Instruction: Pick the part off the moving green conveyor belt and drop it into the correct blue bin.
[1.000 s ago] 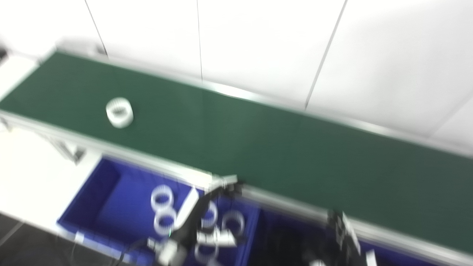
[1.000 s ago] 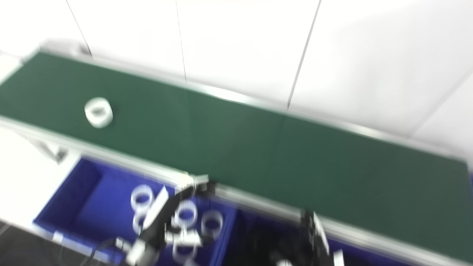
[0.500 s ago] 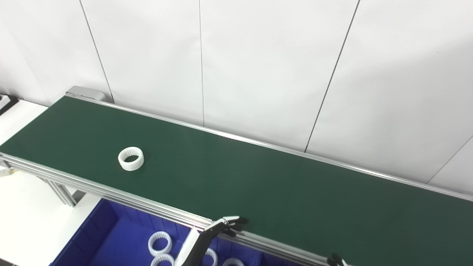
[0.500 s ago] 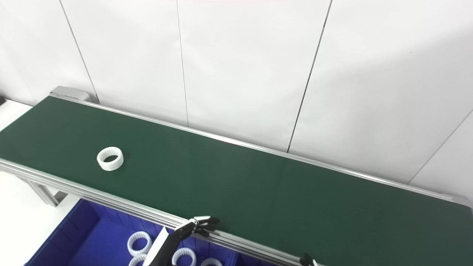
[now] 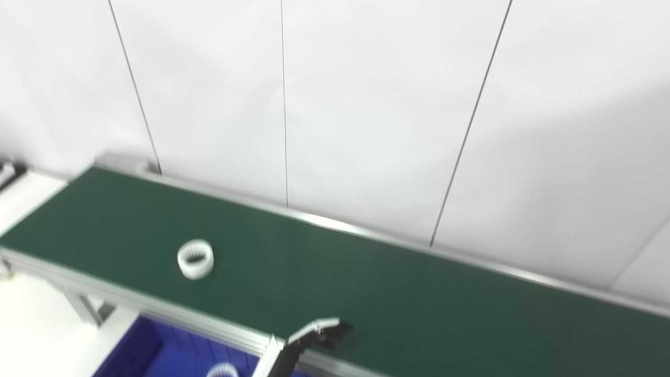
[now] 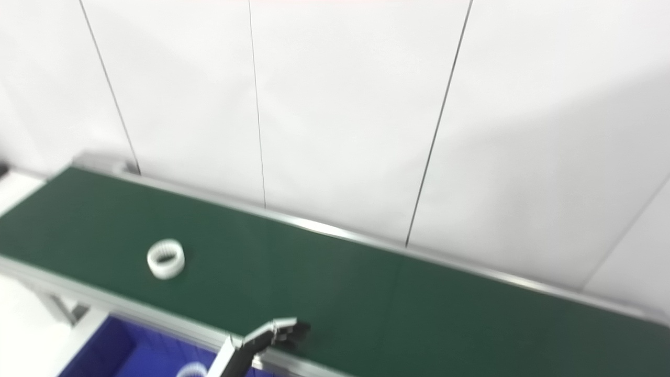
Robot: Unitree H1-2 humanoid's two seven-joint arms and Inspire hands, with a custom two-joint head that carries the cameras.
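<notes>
**Conveyor station: left hand at belt edge, ring part upstream**

Left hand [image 5: 319, 335]: lower centre of frame, raised over the near rail of the belt; dark fingers [image 6: 293, 330] extended toward the belt, holding nothing; blurred, so whether spread or drawn together cannot be told. Right hand: out of frame.

White ring part [image 5: 196, 258]: lying flat on the belt, left of centre, well apart from the hand and nearer the belt's near edge than its far edge.

Green conveyor belt [image 5: 419, 303]: dark green, matte, running diagonally from middle left to lower right; bare apart from the ring.

Aluminium rails [image 6: 335, 233]: silver, along both long edges; grey end housing at the upper-left end of the belt.

Blue bin [image 5: 152, 353]: bottom left, below the near rail, only a corner in view; one white ring [image 6: 191, 370] partly visible inside.

White tabletop [image 5: 26, 335]: far lower left, beside the bin and under the belt's support leg.

Wall [image 6: 340, 104]: white panels filling the upper half, divided by thin dark seams.
</notes>
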